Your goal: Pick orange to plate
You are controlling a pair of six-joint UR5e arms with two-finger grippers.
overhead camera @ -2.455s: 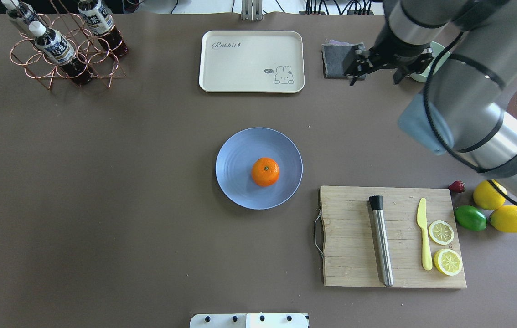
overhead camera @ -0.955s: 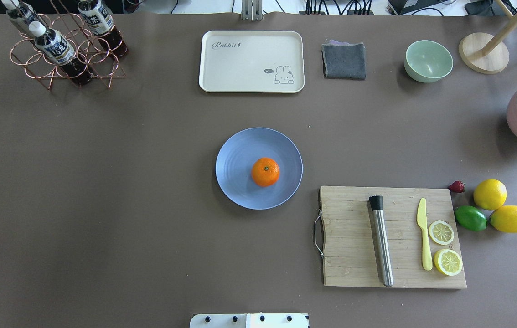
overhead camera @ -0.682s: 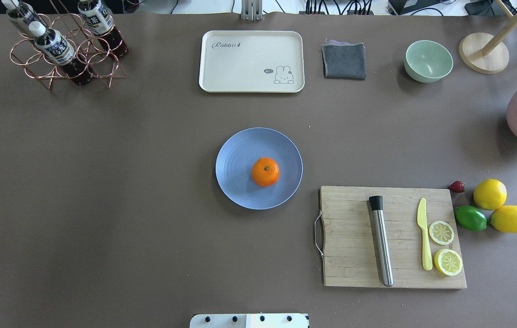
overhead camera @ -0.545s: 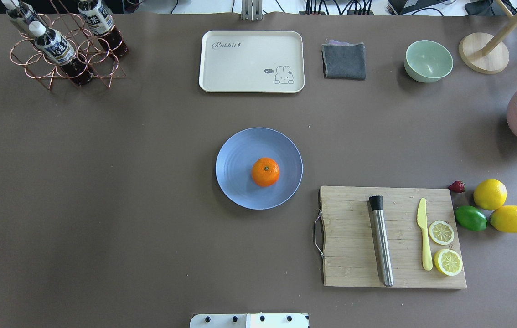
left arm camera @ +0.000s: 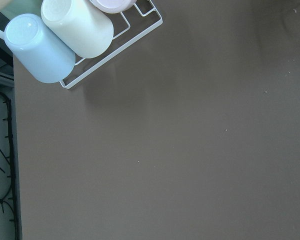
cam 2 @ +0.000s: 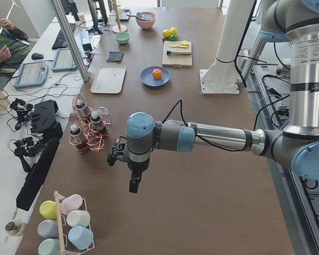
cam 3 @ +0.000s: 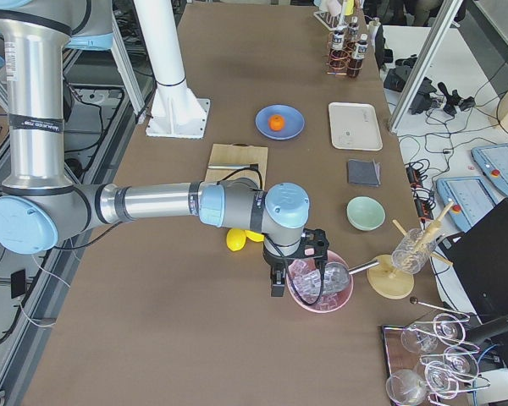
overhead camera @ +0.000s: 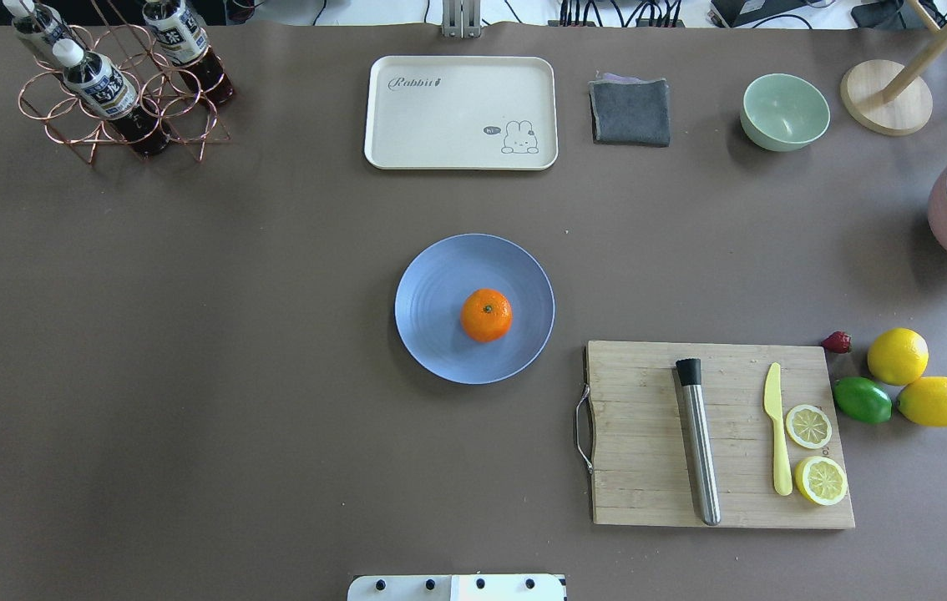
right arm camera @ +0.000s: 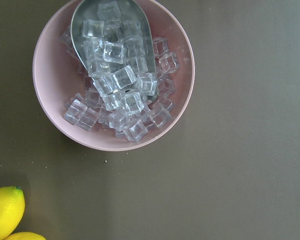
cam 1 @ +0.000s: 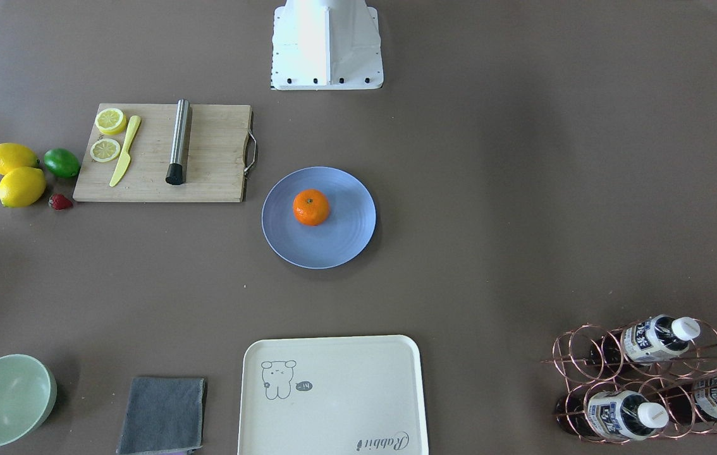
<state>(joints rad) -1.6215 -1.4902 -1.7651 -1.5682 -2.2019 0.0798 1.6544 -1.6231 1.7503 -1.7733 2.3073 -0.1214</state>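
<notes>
The orange (overhead camera: pixel 486 315) rests on the periwinkle-blue plate (overhead camera: pixel 438 280) at the table's middle, slightly right of the plate's centre. It also shows on the plate (cam 1: pixel 346 243) as the orange (cam 1: pixel 311 207) in the front view. Neither gripper is near it. My left gripper (cam 2: pixel 123 172) hangs over bare table at the far left end, beside the cup rack. My right gripper (cam 3: pixel 297 264) hovers over the pink ice bowl at the far right end. Both show only in the side views, so I cannot tell whether they are open or shut.
A cutting board (overhead camera: pixel 649 467) with a steel muddler, yellow knife and lemon halves lies right of the plate. Lemons (overhead camera: pixel 897 356) and a lime (overhead camera: pixel 862 400) sit beyond it. The cream tray (overhead camera: pixel 461 113), grey cloth (overhead camera: pixel 630 110), mint bowl (overhead camera: pixel 784 111) and bottle rack (overhead camera: pixel 114 92) line the far edge.
The right arm, over the back right of the table 2.5 s ago, has left the overhead view. The orange and plate have not moved.
</notes>
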